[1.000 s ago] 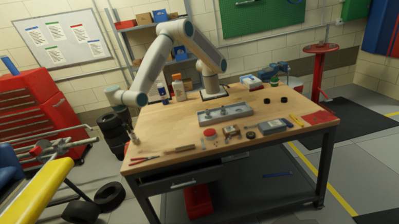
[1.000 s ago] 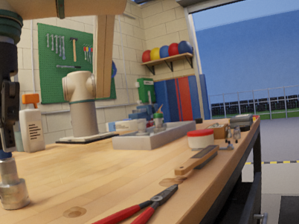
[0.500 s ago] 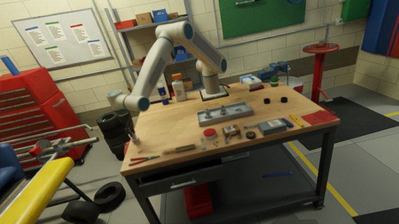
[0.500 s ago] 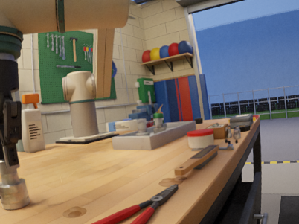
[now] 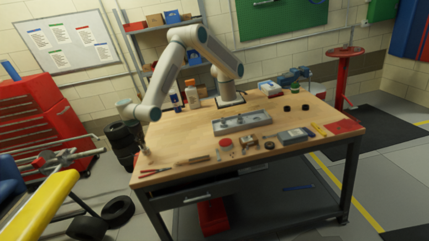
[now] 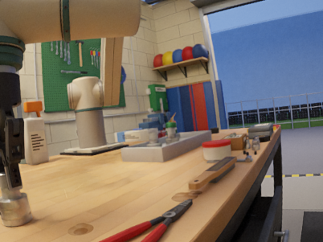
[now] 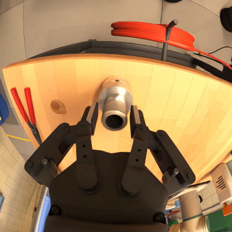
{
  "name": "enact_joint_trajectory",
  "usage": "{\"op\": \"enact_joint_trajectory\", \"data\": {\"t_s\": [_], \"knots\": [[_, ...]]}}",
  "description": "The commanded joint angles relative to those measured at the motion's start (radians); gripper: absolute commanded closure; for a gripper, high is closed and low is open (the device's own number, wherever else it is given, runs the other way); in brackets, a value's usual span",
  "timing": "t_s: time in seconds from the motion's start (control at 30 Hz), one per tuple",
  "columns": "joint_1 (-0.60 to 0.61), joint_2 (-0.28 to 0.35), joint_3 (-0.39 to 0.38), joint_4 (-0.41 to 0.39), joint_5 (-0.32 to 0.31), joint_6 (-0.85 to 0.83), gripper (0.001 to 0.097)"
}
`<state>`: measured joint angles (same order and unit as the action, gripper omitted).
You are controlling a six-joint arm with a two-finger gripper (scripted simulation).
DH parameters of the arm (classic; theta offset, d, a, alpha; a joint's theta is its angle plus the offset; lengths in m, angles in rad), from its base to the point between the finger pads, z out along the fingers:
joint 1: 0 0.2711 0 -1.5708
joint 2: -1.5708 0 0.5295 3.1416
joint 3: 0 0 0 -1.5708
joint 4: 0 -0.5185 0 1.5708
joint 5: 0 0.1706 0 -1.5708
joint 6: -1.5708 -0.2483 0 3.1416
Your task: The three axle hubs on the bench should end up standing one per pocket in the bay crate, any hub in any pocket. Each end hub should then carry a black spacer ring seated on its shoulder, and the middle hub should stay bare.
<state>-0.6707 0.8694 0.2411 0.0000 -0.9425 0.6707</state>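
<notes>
The third axle hub (image 5: 146,150) (image 6: 14,207) (image 7: 115,103) stands upright near the bench's left edge, its stem partly hidden from the side by my fingers. My gripper (image 5: 143,145) (image 6: 9,176) (image 7: 113,117) is open around that stem and holds nothing. Two more hubs (image 5: 223,122) (image 5: 240,118) stand in the left and middle pockets of the grey bay crate (image 5: 241,121) (image 6: 166,144), whose right pocket is empty. Two black spacer rings (image 5: 287,108) (image 5: 305,107) lie on the bench to the right of the crate.
Behind the work stand the arm's base (image 5: 229,100), a white bottle (image 5: 192,94) (image 6: 35,140) and a spray can (image 5: 175,101). Red pliers (image 5: 153,172) (image 6: 148,224) (image 7: 26,112), a brush (image 5: 193,160) (image 6: 211,173) and a red-lidded tin (image 5: 225,144) lie along the front edge.
</notes>
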Motion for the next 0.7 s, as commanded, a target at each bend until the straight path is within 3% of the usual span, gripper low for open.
{"op": "enact_joint_trajectory", "data": {"t_s": [0.0, 0.37, 0.67], "knots": [[0.000, -0.001, 0.001, 0.000, 0.000, 0.000, 0.0481], [0.000, -0.001, 0.001, 0.000, 0.000, 0.000, 0.0481], [0.000, -0.001, 0.001, 0.000, 0.000, 0.000, 0.0651]]}}
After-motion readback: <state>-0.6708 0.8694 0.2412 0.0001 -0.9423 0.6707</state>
